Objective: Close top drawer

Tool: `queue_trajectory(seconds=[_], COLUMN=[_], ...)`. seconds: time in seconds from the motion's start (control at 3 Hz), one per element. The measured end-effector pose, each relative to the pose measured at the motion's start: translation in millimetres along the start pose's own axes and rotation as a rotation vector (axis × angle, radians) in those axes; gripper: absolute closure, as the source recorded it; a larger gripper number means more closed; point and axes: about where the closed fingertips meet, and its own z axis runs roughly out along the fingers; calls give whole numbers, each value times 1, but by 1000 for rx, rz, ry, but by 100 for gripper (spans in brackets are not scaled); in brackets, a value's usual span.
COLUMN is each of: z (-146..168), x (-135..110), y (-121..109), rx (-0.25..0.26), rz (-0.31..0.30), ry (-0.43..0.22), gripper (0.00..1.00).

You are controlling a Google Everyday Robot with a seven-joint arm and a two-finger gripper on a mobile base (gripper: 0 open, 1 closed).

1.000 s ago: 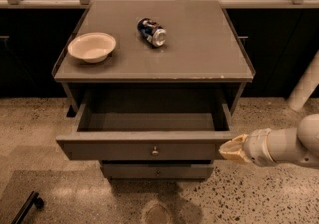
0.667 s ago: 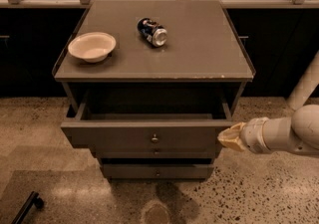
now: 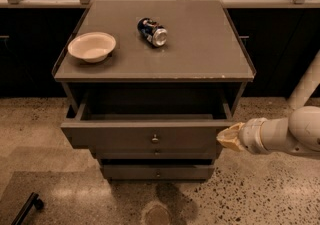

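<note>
The top drawer (image 3: 145, 138) of the grey cabinet stands partly open, its flat front with one small round knob (image 3: 155, 139) at the centre. A narrow strip of its shallow box shows behind the front. My gripper (image 3: 228, 137) comes in from the right on a white arm and its tan tip touches the right end of the drawer front.
On the cabinet top (image 3: 200, 49) sit a cream bowl (image 3: 92, 46) at the left and a dark soda can (image 3: 152, 31) lying on its side. Two narrower drawer fronts (image 3: 157, 171) sit below. A dark wall and rail run behind. A black object (image 3: 27, 209) lies on the speckled floor at the lower left.
The top drawer has slid inward toward the cabinet, showing less of its box. My gripper has moved with it, staying at the right end of the front.
</note>
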Motion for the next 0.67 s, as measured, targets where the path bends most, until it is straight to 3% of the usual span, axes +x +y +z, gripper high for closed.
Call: queue_trajectory(seconds=[0.33, 0.67], z=[13, 31], x=[-11, -27], y=[-12, -24], rx=[15, -4], rz=[-33, -54], ry=[-64, -172], gripper=[100, 100])
